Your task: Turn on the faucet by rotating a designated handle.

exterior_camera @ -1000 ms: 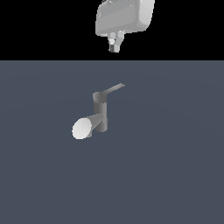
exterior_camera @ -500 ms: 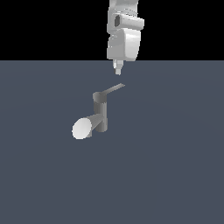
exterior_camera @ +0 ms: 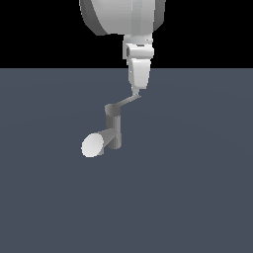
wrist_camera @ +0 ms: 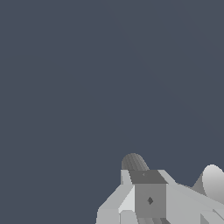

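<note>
The faucet (exterior_camera: 114,131) is a small grey upright cylinder, and its thick spout ends in a pale oval face (exterior_camera: 92,145). The handle (exterior_camera: 126,102), a thin light-grey lever, runs from the cylinder's top up toward the exterior view's right. My gripper (exterior_camera: 137,92) hangs from the white arm straight above, fingers together, its tip at the handle's outer end. In the wrist view the shut fingers (wrist_camera: 150,200) fill the lower edge. The faucet's rounded grey body (wrist_camera: 133,162) shows just past them, with the pale spout face (wrist_camera: 212,176) off to one side.
A flat dark blue-grey floor (exterior_camera: 197,197) spreads around the faucet. The large white arm housing (exterior_camera: 121,17) fills the top of the exterior view.
The arm has come down and away from the exterior camera, bringing the gripper's tip from above the faucet to the handle's outer end. The faucet and handle look unmoved.
</note>
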Robot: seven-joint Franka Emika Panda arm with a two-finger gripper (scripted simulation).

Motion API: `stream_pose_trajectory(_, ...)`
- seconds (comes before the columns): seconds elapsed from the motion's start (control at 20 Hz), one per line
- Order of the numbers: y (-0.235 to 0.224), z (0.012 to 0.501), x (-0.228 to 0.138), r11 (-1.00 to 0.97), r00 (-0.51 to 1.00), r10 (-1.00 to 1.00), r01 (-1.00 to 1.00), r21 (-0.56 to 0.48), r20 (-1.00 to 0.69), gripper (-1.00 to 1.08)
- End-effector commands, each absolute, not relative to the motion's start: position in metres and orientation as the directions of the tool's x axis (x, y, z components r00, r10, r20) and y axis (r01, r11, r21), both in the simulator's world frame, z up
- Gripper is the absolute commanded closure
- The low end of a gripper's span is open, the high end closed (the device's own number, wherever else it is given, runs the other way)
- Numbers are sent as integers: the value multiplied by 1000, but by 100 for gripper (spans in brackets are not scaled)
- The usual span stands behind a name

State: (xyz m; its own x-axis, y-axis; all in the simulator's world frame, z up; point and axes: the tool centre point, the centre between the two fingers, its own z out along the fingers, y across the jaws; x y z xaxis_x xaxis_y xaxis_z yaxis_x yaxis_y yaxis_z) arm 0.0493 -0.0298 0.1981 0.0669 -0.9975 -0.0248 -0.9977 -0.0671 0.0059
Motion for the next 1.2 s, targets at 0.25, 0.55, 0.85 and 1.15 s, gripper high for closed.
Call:
stream_pose_trajectory(0.25, -34, 182, 58, -1, 1, -1000, -1000, 0, -1, 108)
stream_pose_trajectory(0.55, -34, 182, 58, 1, -1, -1000, -1000, 1, 0, 108)
stream_pose_trajectory(0.85, -36, 182, 41, 1, -1, -1000, -1000, 1, 0, 108)
stream_pose_trajectory(1.15, -37, 181, 23, 1, -1, -1000, -1000, 1, 0, 108)
